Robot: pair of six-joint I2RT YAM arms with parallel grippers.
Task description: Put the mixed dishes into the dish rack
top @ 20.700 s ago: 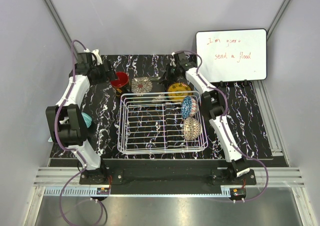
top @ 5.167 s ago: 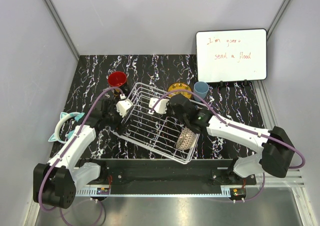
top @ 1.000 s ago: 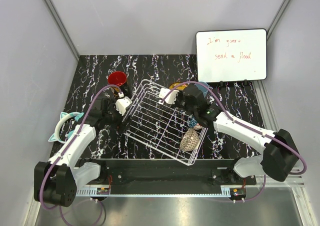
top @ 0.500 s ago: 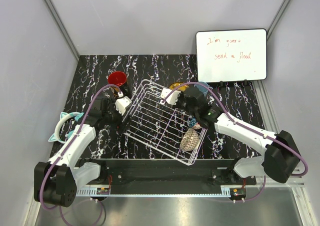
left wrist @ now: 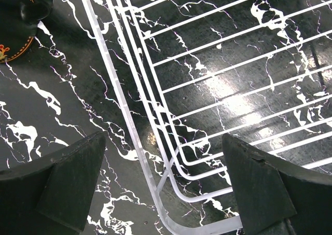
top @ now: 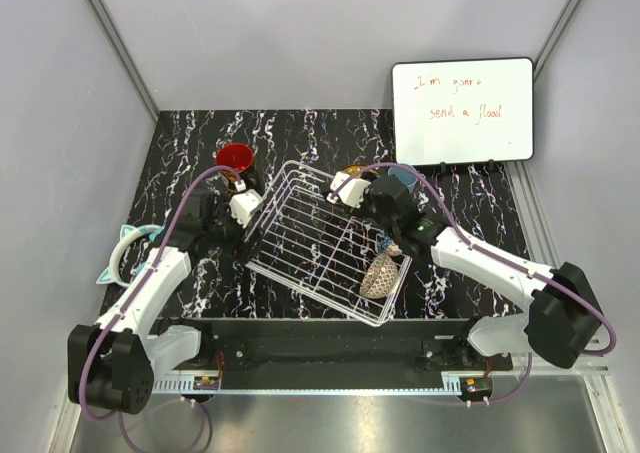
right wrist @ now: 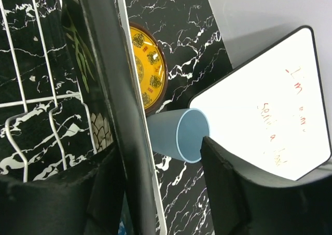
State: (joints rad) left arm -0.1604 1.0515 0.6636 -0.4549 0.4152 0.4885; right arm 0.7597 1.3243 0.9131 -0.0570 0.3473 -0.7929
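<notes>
The white wire dish rack [top: 318, 245] lies skewed on the marble table. Its corner [left wrist: 155, 141] sits between the spread fingers of my open left gripper [left wrist: 163, 188] [top: 245, 210]. My right gripper [top: 365, 195] [right wrist: 155, 162] is at the rack's far right rim, jaws open. A dark-backed saucer [right wrist: 106, 74] stands on edge just inside that rim, close to the left finger and clear of the right one. A beige bowl [top: 378, 275] and a blue bowl [top: 385, 243] rest in the rack. Outside it are the red mug [top: 235, 158], yellow plate [right wrist: 148, 69] and light blue cup [right wrist: 179, 134] [top: 402, 178].
A whiteboard [top: 462, 110] leans at the back right, right behind the cup and my right finger [right wrist: 244, 193]. Teal rounded objects [top: 130, 253] lie at the table's left edge beside my left arm. A patterned dish edge [left wrist: 8, 51] shows beyond the rack corner.
My right gripper's jaws have spread apart, off the dark saucer, and the wrist has moved a long way across and up. The rack's far edge has settled a little. The left arm has moved across and down.
</notes>
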